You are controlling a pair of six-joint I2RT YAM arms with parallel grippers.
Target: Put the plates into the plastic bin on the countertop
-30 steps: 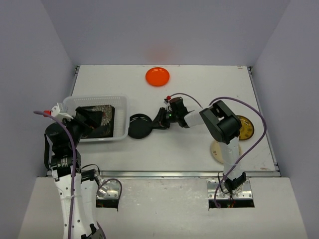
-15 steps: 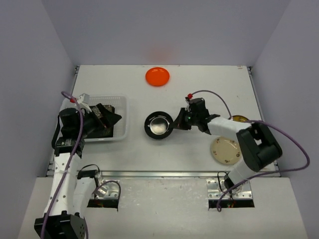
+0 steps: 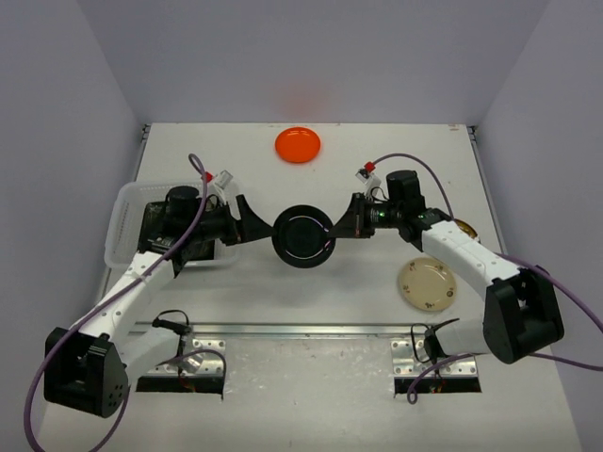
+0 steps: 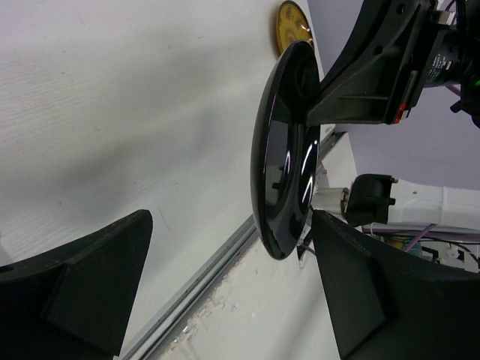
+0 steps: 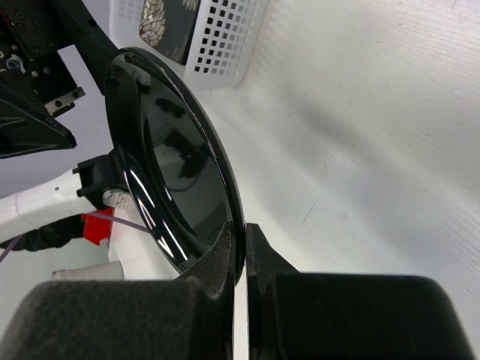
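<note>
A round black plate (image 3: 302, 236) hangs above the middle of the countertop (image 3: 377, 169), held roughly level. My right gripper (image 3: 337, 231) is shut on its right rim; in the right wrist view both fingertips pinch the rim of that plate (image 5: 169, 161). My left gripper (image 3: 256, 224) is open just left of the plate. In the left wrist view the plate's lower edge (image 4: 283, 225) sits between the spread fingers (image 4: 360, 292), touching neither. The plastic bin (image 3: 121, 222) stands at the left with a black floral square plate (image 5: 166, 19) in it.
An orange plate (image 3: 298, 144) lies at the back centre. A cream plate (image 3: 426, 284) lies at the front right, and a yellow plate (image 3: 465, 231) is partly hidden behind the right arm. A metal rail (image 3: 311, 329) runs along the near edge.
The right gripper closed on the black plate, lifted it and carried it right while keeping it roughly level. The left arm left the bin and swung right up to the plate.
</note>
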